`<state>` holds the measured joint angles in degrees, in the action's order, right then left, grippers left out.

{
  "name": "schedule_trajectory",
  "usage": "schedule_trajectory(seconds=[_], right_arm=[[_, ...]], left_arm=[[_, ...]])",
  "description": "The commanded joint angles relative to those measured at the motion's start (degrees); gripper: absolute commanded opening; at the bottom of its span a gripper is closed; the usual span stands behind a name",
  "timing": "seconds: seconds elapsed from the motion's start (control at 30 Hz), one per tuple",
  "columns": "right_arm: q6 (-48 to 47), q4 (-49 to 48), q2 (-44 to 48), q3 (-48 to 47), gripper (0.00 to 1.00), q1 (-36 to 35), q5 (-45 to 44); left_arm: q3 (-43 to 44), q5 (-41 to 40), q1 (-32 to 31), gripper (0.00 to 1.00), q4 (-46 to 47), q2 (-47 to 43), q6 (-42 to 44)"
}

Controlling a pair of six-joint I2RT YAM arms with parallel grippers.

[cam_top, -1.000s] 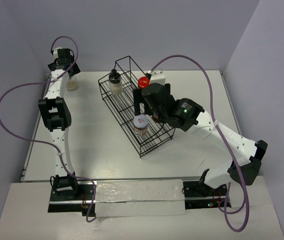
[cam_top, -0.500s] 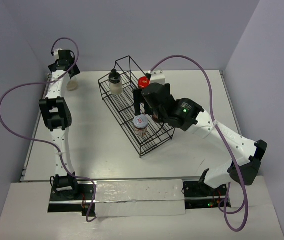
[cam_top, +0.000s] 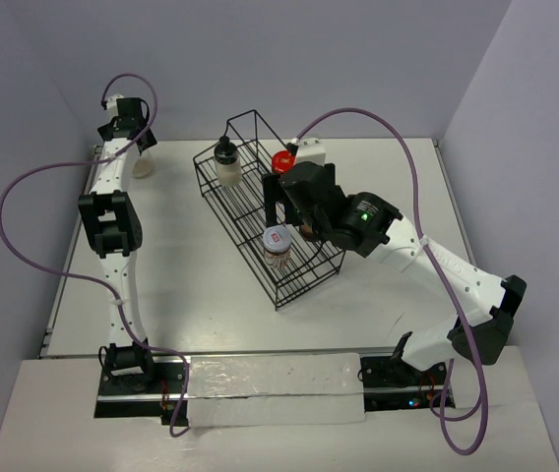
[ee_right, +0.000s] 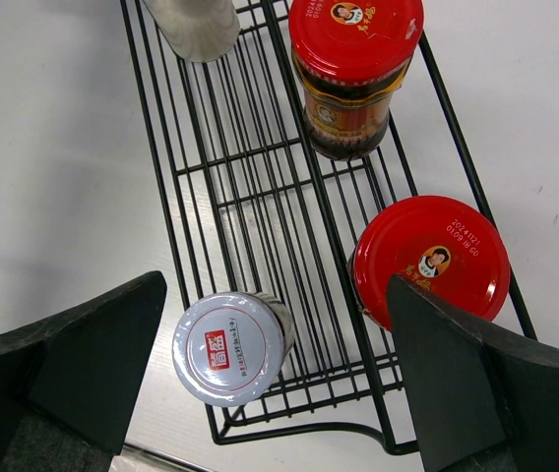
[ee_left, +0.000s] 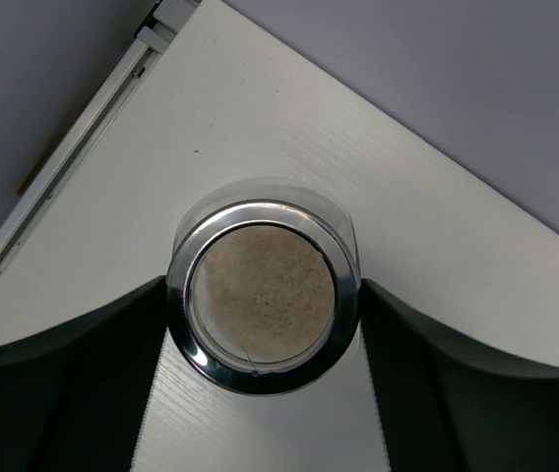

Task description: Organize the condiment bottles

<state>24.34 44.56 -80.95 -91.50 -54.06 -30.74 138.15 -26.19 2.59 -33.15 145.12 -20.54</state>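
Between fingers (ee_left: pixel 83 383) of the left tool (ee_left: pixel 263 320), the pale-filled jar (ee_left: pixel 260 285)

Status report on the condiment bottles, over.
Left tool closing on pale jar. Right tool open over rack. Racked: two red-lidded jars, white-lidded jar, black-capped jar. Nothing blocking.

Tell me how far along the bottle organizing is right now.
Nearly done. Four jars stand in the wire rack: a red-lidded jar, a second red-lidded jar, the white-lidded jar and the black-capped jar. Under way: the left fingers are closing on the pale jar, standing on the table. Still to do: moving it to the rack. The right fingers hang open above the rack.
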Motion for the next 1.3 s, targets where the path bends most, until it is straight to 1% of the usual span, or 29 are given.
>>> schedule_trajectory(seconds=[0.0, 0.03, 0.13, 0.2, 0.27, 0.3, 0.33, 0.37, 0.5, 0.73, 0.83, 0.97, 1.13, 1.27], right_arm=[[-0.6, -1.84, 0.35, 0.19, 1.0, 0.45, -0.1], [-0.44, -1.85, 0.35, 0.36, 1.0, 0.37, 0.07], [-0.45, -2.02, 0.19, 0.36, 1.0, 0.45, 0.31], [-0.43, -1.97, 0.18, 0.41, 1.0, 0.54, 0.42], [-0.33, -2.02, 0.19, 0.45, 1.0, 0.45, 0.33], [-0.27, -2.02, 0.28, 0.47, 1.0, 0.45, 0.35], [-0.34, -2.02, 0.34, 0.54, 1.0, 0.45, 0.42], [-0.34, -2.02, 0.27, 0.54, 1.0, 0.45, 0.42], [0.0, -2.1, 0.35, 0.63, 1.0, 0.45, 0.42], [1.04, -1.0, 1.7, 0.01, 1.0, 0.36, -0.29], [1.67, -0.81, 2.72, 0.03, 1.0, 0.36, -0.18], [3.04, 0.14, 3.84, 0.27, 1.0, 0.36, -0.11], [4.71, 1.04, 5.82, 0.71, 1.0, 0.27, -1.84], [5.68, 2.34, 7.74, 1.11, 1.0, 0.44, -4.4]], left_arm=[[2.55, 0.28, -0.31, 0.77, 1.86, -0.11, -0.65], [2.11, 0.71, -0.48, 0.73, 1.96, -0.47, -0.73], [0.3, 1.04, -0.71, 0.51, 2.85, -1.78, -0.82], [-0.16, 1.06, -0.83, 0.4, 3.0, -2.47, -0.73], [-0.45, 1.14, -0.95, 0.25, 3.02, -3.43, -0.64], [-0.72, 1.13, -1.11, 0.23, 3.12, -3.68, -0.63], [-1.39, 1.06, -1.2, 0.15, 3.29, -4.85, -0.56], [-1.92, 1.03, -1.28, 0.11, 3.46, -5.48, -0.54], [-4.87, -0.15, -1.88, 0.1, 3.71, -8.86, -0.21], [-13.78, -1.06, -2.1, 0.1, 4.66, -20.44, -1.22], [-15.53, -0.05, -3.8, 0.1, 2.94, -23.94, -0.98], [-17.13, 0.6, -4.91, 0.1, -1.96, -28.36, -0.48], [-24.85, 0.72, -7.84, 0.1, -3.41, -38.06, 0.5], [-30.56, -0.55, -11.62, 0.1, -2.8, -46.26, -0.11]])
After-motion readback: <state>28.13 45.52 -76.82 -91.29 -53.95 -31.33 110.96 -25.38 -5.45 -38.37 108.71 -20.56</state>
